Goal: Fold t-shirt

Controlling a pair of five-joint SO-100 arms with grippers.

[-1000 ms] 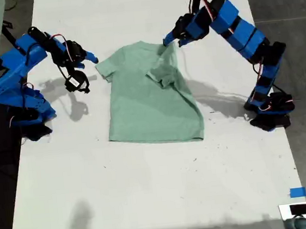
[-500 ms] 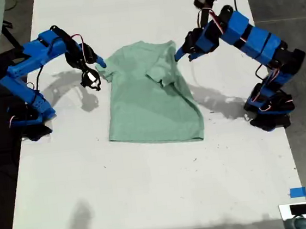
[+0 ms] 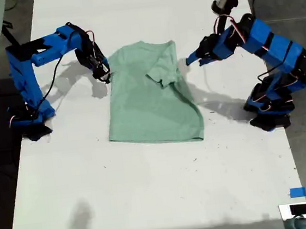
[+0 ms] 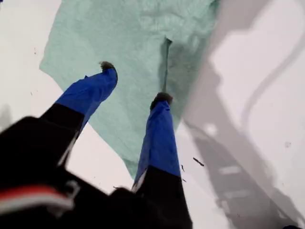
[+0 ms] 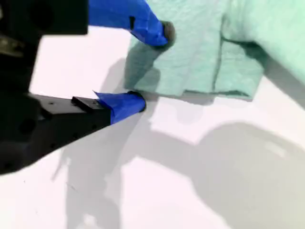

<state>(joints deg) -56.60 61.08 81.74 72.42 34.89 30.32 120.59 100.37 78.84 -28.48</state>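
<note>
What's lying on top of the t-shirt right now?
Only its own folded-over sleeve lies on the t-shirt. What that flap covers is hidden. My first gripper is above the cloth.

A white table (image 3: 150, 191) carries the partly folded t-shirt (image 3: 149, 104).

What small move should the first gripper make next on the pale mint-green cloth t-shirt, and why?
Probably lower my first gripper and close on the flat sleeve beneath it. Its jaws are open above that sleeve of the pale mint-green cloth t-shirt, while the opposite sleeve is already folded inward and my second gripper is open at that edge.
</note>
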